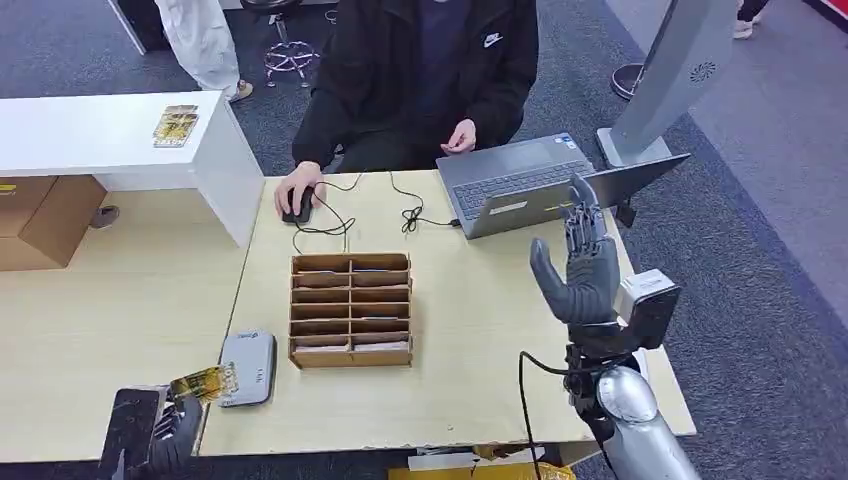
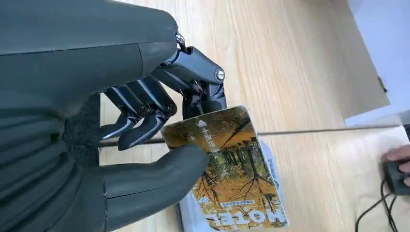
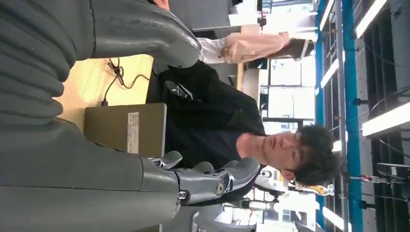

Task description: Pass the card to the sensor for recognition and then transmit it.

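Observation:
My left hand (image 1: 172,432) is at the table's near left edge and pinches a card (image 1: 207,383) printed with autumn trees between thumb and fingers. In the left wrist view the card (image 2: 232,169) lies over the grey sensor (image 2: 188,217), and my left hand (image 2: 145,125) grips its near end. The flat grey sensor (image 1: 248,368) lies on the table just right of the card. My right hand (image 1: 580,270) is raised upright over the table's right side, fingers apart and holding nothing. In the right wrist view my right hand (image 3: 159,159) has its fingers stretched out toward the person.
A wooden slotted card box (image 1: 350,310) stands mid-table. A person (image 1: 420,70) sits across the table with a hand on a mouse (image 1: 298,205). An open laptop (image 1: 540,185) with cables sits at the far right. More cards (image 1: 176,125) lie on a white counter (image 1: 60,135) at the far left.

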